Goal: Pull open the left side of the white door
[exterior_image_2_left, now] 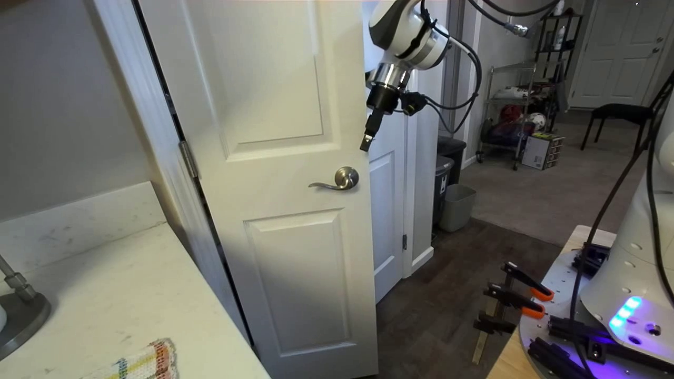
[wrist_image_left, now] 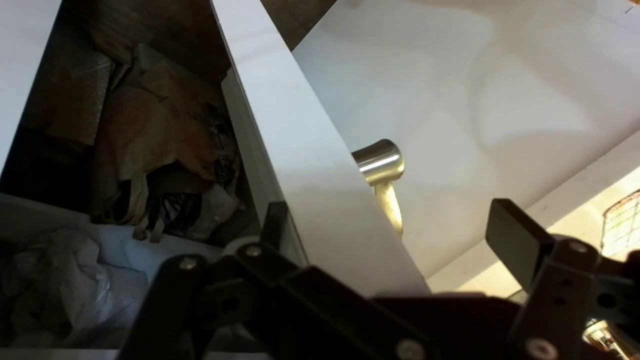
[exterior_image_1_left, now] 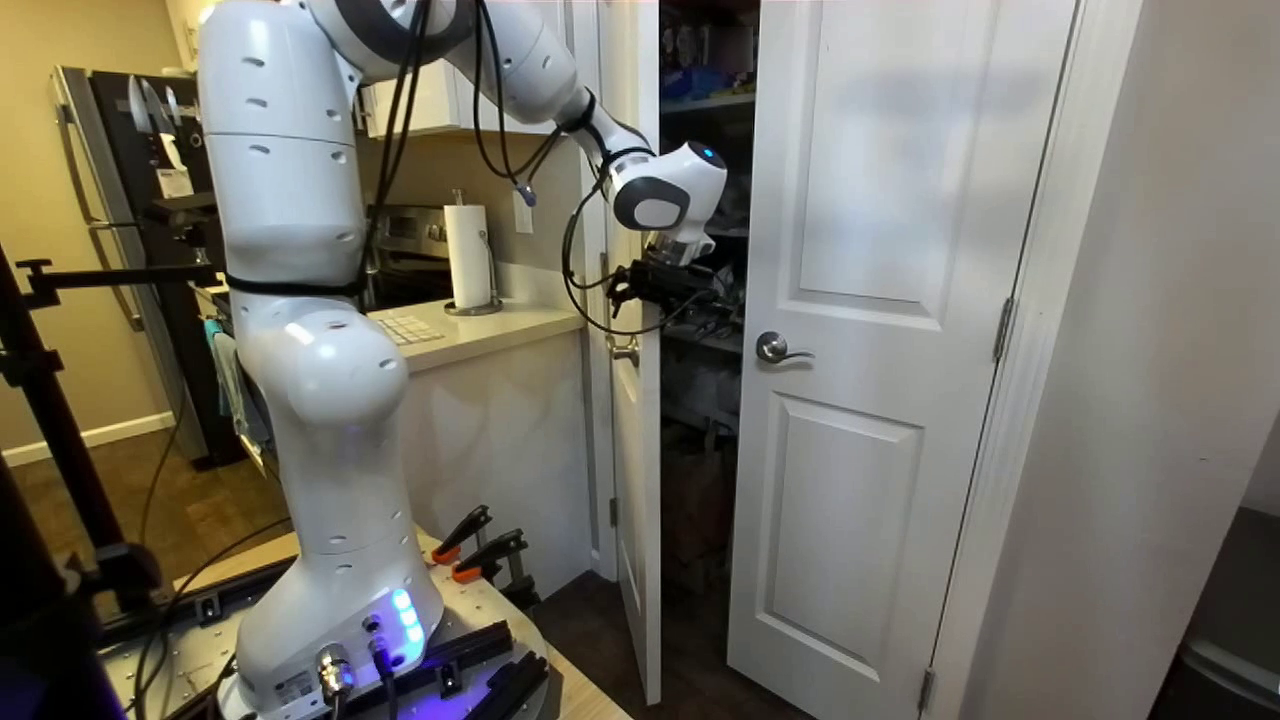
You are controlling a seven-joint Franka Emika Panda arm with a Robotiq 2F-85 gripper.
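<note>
Widely spread, the gripper (wrist_image_left: 390, 218) straddles the ajar left door leaf (wrist_image_left: 302, 145), though contact is hard to judge.

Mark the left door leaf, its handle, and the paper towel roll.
Left door leaf (exterior_image_2_left: 268, 187), in an exterior view: flat band between panels.
Handle (exterior_image_2_left: 346, 179), in an exterior view: round base.
Paper towel roll (exterior_image_1_left: 467, 255), in an exterior view: its side.
</note>
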